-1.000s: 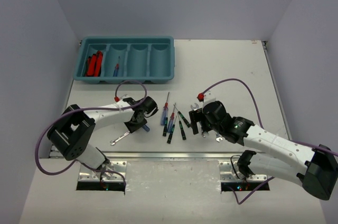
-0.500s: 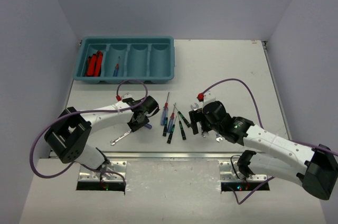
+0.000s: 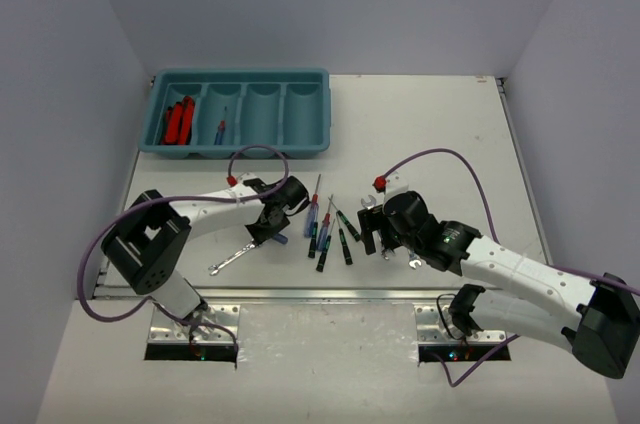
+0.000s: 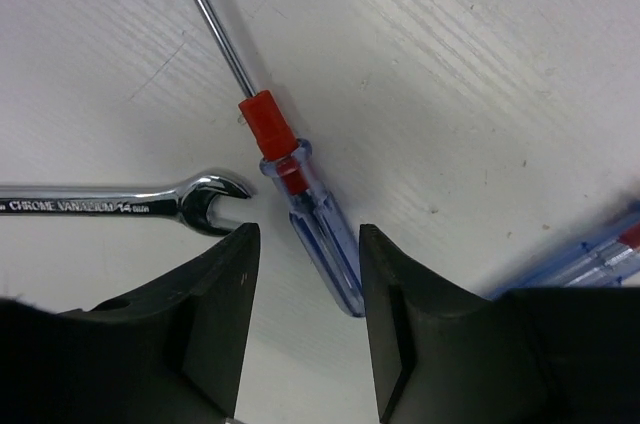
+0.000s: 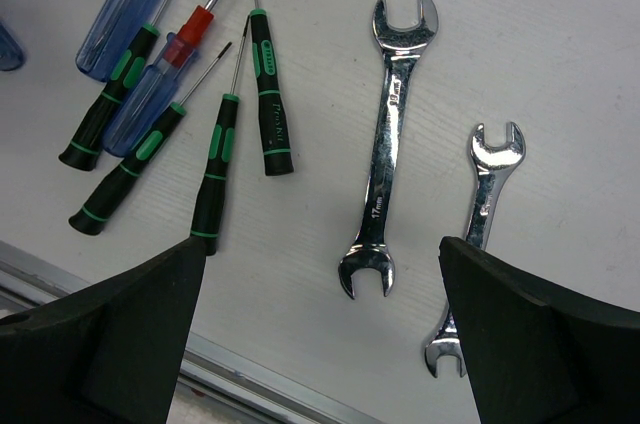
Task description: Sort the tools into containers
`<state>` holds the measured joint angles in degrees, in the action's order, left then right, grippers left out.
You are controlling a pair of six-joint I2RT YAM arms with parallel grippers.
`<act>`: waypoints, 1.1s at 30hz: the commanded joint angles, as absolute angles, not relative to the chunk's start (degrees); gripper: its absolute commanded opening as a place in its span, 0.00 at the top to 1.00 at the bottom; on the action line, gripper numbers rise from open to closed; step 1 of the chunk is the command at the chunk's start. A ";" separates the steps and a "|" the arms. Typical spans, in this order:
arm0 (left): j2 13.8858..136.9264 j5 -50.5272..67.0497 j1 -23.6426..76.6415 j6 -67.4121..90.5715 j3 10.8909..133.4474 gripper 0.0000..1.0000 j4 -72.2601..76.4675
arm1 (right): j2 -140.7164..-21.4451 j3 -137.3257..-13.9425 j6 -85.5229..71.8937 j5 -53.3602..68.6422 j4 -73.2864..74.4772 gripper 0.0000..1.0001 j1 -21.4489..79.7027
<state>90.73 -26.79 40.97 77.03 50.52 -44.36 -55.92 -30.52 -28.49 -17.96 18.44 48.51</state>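
My left gripper (image 3: pixel 264 234) is low over the table with its jaws partly apart. In the left wrist view the left gripper (image 4: pixel 305 244) straddles the butt end of a red-and-blue screwdriver (image 4: pixel 300 189) that lies flat, close to the right finger (image 4: pixel 400 304). A silver wrench (image 4: pixel 110 206) lies just left of it. My right gripper (image 3: pixel 375 234) is open wide and holds nothing. It hovers over two silver wrenches (image 5: pixel 390 134) (image 5: pixel 482 214). The teal tray (image 3: pixel 240 150) holds red pliers (image 3: pixel 178 121) in its leftmost compartment and a screwdriver (image 3: pixel 220 131) in the second.
Several black-and-green screwdrivers (image 5: pixel 215 169) and red-and-blue ones (image 5: pixel 150 84) lie together between the two grippers (image 3: pixel 325 224). A wrench (image 3: pixel 228 261) lies near the front metal rail (image 3: pixel 320 294). The tray's two right compartments (image 3: pixel 283 116) show no tools. White walls enclose the table.
The left wrist has shifted a little right and toward the back, nearer the screwdriver cluster. Its jaws have widened slightly. The right arm has not moved.
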 commanded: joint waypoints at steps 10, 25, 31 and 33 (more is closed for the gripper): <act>94.78 -23.66 41.57 68.06 47.82 0.99 -31.26 | -54.79 -30.36 -28.21 -19.41 16.61 0.01 48.52; 80.84 -56.20 38.06 29.84 72.09 1.00 -41.63 | -53.79 -30.27 -28.04 -19.54 16.64 0.01 48.52; 82.40 -48.26 27.36 4.36 76.99 1.00 -27.81 | -51.73 -29.75 -27.86 -19.86 16.61 0.01 48.52; 81.81 -42.42 24.95 -5.30 75.14 1.00 -16.63 | -50.97 -29.62 -27.86 -19.95 16.61 0.01 48.52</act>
<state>81.83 -48.70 29.02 18.34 75.99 -32.66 -52.98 -29.99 -28.43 -18.04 18.44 48.51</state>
